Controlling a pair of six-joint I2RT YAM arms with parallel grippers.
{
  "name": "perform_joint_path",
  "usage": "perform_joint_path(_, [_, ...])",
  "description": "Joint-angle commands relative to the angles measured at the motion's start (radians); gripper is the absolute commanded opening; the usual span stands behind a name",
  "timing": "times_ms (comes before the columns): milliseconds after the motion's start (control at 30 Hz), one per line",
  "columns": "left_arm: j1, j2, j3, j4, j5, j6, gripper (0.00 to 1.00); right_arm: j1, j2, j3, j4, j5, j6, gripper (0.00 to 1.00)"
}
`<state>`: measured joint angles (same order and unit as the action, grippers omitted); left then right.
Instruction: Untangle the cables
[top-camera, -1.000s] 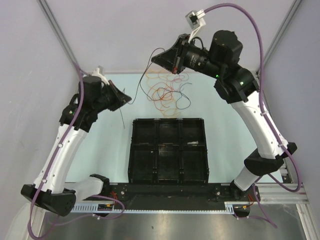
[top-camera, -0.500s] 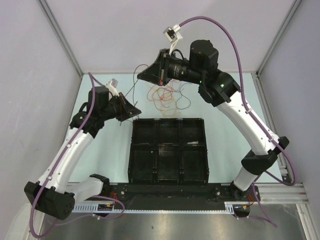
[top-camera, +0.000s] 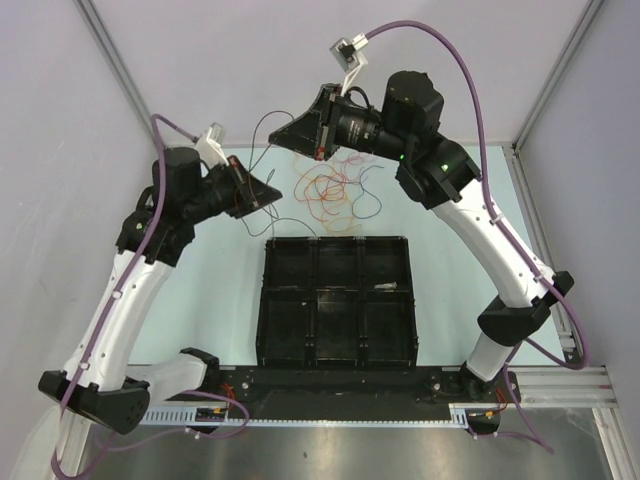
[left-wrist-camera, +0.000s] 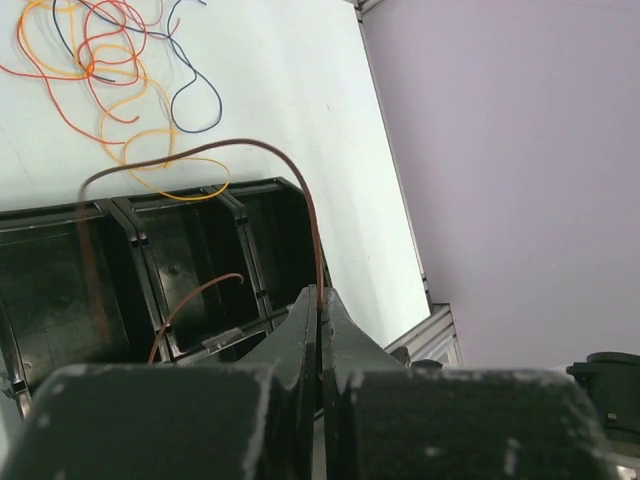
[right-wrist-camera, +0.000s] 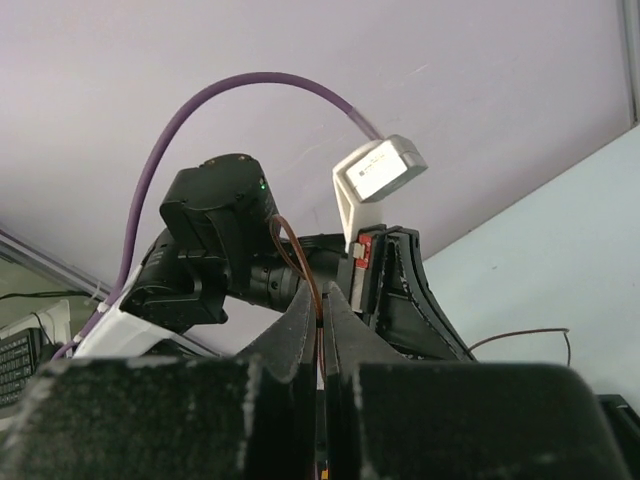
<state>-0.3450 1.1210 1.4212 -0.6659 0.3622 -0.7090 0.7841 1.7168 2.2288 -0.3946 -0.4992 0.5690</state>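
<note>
A loose tangle of orange, red and dark blue cables (top-camera: 330, 190) lies on the pale table beyond the tray; it also shows in the left wrist view (left-wrist-camera: 110, 60). A single thin brown cable (top-camera: 258, 125) arcs in the air between my two grippers. My left gripper (top-camera: 272, 194) is shut on one part of it (left-wrist-camera: 200, 148), with the jaws pressed together (left-wrist-camera: 320, 300). My right gripper (top-camera: 277, 143) is shut on another part of it (right-wrist-camera: 295, 255), raised above the table, with the jaws closed (right-wrist-camera: 322, 308). The two grippers are close together, left of the tangle.
A black compartmented tray (top-camera: 335, 300) sits in the middle of the table, in front of the tangle, and shows below my left gripper (left-wrist-camera: 180, 250). Lilac walls enclose the table on three sides. The left arm's wrist and camera (right-wrist-camera: 378, 170) fill the right wrist view.
My right gripper swung left with the brown cable, toward my left gripper. My left gripper dipped toward the tray's corner, then rose back. The brown cable now arcs between them, lifted off the tangle.
</note>
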Motion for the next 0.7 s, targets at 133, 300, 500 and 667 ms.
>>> perform_joint_path(133, [-0.005, -0.032, -0.185, 0.075, 0.06, -0.018, 0.0, -0.011, -0.042, -0.06, 0.048, -0.021, -0.004, 0.0])
perform_joint_path(300, [-0.005, -0.003, -0.222, 0.109, 0.078, -0.017, 0.0, -0.019, -0.054, -0.118, 0.062, -0.036, -0.003, 0.0])
perform_joint_path(500, [-0.005, 0.029, -0.245, 0.095, 0.072, 0.0, 0.0, -0.02, -0.065, -0.173, 0.068, -0.033, -0.012, 0.0])
perform_joint_path(667, [-0.005, 0.052, -0.263, 0.095, 0.075, 0.023, 0.0, -0.028, -0.077, -0.224, 0.079, -0.03, -0.009, 0.0])
